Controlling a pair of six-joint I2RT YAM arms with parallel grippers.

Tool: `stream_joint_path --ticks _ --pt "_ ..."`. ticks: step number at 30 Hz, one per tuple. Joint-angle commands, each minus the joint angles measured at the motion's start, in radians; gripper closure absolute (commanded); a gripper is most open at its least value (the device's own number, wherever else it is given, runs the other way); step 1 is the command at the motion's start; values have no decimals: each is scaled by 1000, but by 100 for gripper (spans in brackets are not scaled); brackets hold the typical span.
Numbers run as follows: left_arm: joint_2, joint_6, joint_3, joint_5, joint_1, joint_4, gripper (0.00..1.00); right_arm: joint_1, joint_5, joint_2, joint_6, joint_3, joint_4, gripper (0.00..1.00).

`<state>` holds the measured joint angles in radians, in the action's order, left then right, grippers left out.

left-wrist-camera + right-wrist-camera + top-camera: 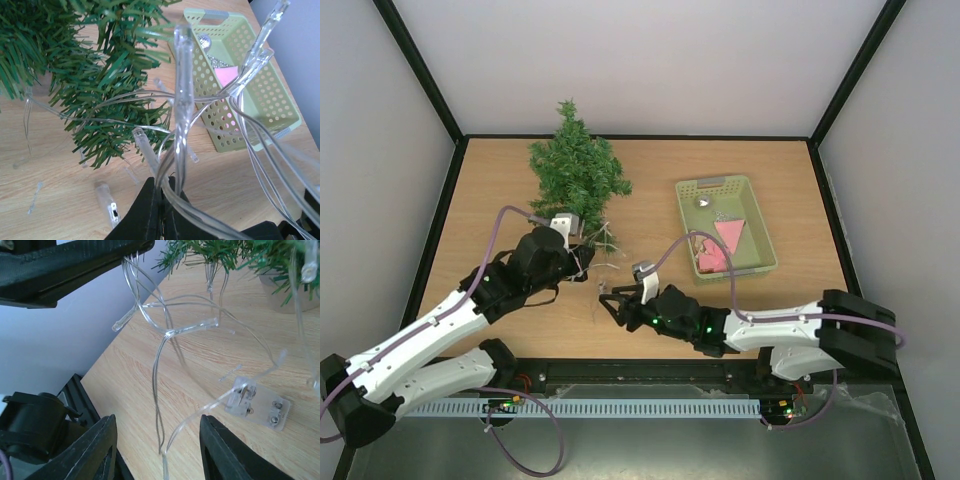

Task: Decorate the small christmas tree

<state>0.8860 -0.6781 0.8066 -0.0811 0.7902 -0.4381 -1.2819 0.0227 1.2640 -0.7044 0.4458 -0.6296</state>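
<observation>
The small christmas tree [575, 165] stands at the back left of the table, its dark green branches filling the upper left of the left wrist view [100, 75]. A string of clear lights [603, 243] trails from its lower branches. My left gripper [582, 262] is below the tree and shut on a bundle of the string's clear wires [166, 192]. My right gripper [610, 300] is just right of it, low over the table. It is open [157, 422], with a twisted wire of the light string [159, 405] running between its fingers without touching them.
A pale green basket [712, 183] sits at the back right, holding pink pieces and a silver bauble; it also shows in the left wrist view [265, 95]. A clear plastic battery box [257, 405] lies on the wood beside the right gripper.
</observation>
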Motion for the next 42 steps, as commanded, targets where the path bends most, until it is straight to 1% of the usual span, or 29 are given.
stream_joint_path --ticks 1,5,8,9,10,13,14,18,21,24,27,28,29,31,35,38,40,42 --pt "-16 -21 -27 28 -8 33 98 -13 56 90 -4 41 -158 56" --pt "-18 -32 -28 36 -10 33 98 -14 48 184 -6 86 -170 56" --pt "-18 -38 -28 43 -10 33 98 -14 41 221 0 110 -177 57" --pt "-20 -41 -27 45 -11 32 98 -14 49 228 2 113 -177 60" --pt "-21 -42 -26 46 -10 31 98 -14 58 229 3 115 -173 64" --pt "-27 -49 -27 50 -11 28 98 -14 93 202 -8 109 -137 91" --pt "-29 -51 -26 49 -11 26 98 -14 104 180 -11 102 -111 97" --pt "-30 -89 5 50 -15 -13 97 -14 192 50 -38 58 39 98" --pt "-13 -92 54 120 -17 -48 97 -14 293 -58 -83 4 184 98" --pt "-18 -93 87 163 -19 -66 97 -14 422 -169 -156 -16 379 98" --pt "-43 -101 117 170 -21 -87 98 -14 578 -266 -274 16 634 98" --pt "-49 -105 127 167 -22 -95 98 -14 643 -294 -348 41 803 98" --pt "-54 -106 139 166 -24 -105 98 -13 702 -314 -421 70 916 98" --pt "-59 -98 165 164 -25 -132 98 -14 778 -369 -480 111 1037 98" --pt "-63 -80 198 151 -27 -184 98 -13 871 -496 -515 172 1111 98" --pt "-84 -65 202 181 -28 -177 98 -14 920 -578 -489 197 1097 98" --pt "-100 -61 203 207 -29 -161 98 -14 926 -632 -397 201 1033 98" --pt "-121 -62 201 229 -29 -143 98 -13 871 -685 -229 192 889 98"
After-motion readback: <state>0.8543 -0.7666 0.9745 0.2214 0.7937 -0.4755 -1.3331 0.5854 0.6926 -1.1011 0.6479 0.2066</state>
